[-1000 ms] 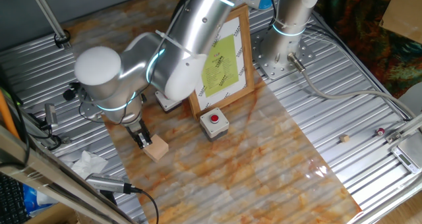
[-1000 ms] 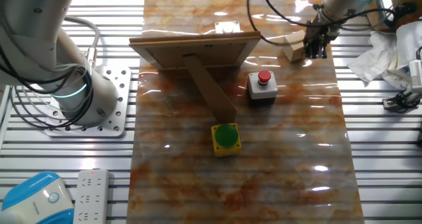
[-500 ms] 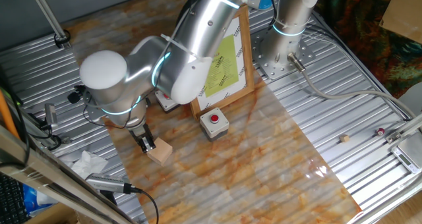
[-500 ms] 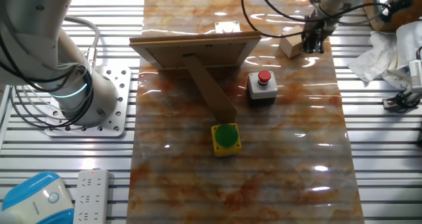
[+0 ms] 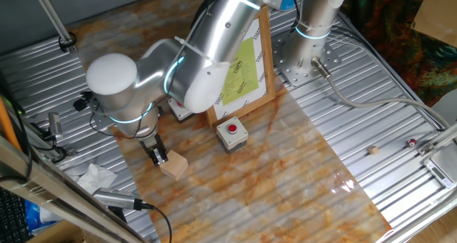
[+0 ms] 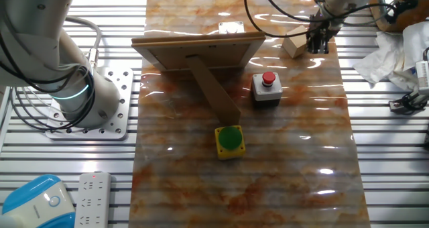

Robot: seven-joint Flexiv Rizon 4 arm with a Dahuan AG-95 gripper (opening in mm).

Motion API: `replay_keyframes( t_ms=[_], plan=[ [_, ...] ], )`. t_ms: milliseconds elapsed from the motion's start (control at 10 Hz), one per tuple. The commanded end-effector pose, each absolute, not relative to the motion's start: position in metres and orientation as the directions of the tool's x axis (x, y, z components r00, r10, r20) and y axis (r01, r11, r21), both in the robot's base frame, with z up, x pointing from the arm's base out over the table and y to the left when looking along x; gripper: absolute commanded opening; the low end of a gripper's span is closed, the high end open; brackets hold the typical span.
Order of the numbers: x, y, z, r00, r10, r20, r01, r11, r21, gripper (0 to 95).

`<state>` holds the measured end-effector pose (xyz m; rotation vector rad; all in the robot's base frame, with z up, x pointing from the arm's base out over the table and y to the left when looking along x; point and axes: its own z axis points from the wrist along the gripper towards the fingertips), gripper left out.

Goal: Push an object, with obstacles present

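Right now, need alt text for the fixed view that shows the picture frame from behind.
The arm's fingers press against a small wooden cube near the right edge of a marbled tabletop. To its left stand the back of a propped picture frame, a grey box with a red button and a yellow box with a green button.

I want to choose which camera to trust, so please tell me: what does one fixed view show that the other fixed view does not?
Only one fixed view shows the yellow-green sheet in the front of the picture frame.

Only the other fixed view shows the frame's back prop, a yellow box with a green button, and a power strip.

Both show the wooden cube with the pincer against it, and the grey box with a red button.
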<state>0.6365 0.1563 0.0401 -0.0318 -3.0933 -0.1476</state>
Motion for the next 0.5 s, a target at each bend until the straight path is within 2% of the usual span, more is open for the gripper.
replay_keyframes(
  t_ms=[100,500],
  plan=[
    [0.6384,0.1575,0.0410,-0.999,0.018,0.045,0.023,0.995,0.095,0.0],
    [0.6386,0.1571,0.0414,-0.996,-0.056,0.066,-0.053,0.997,0.047,0.0]
  ],
)
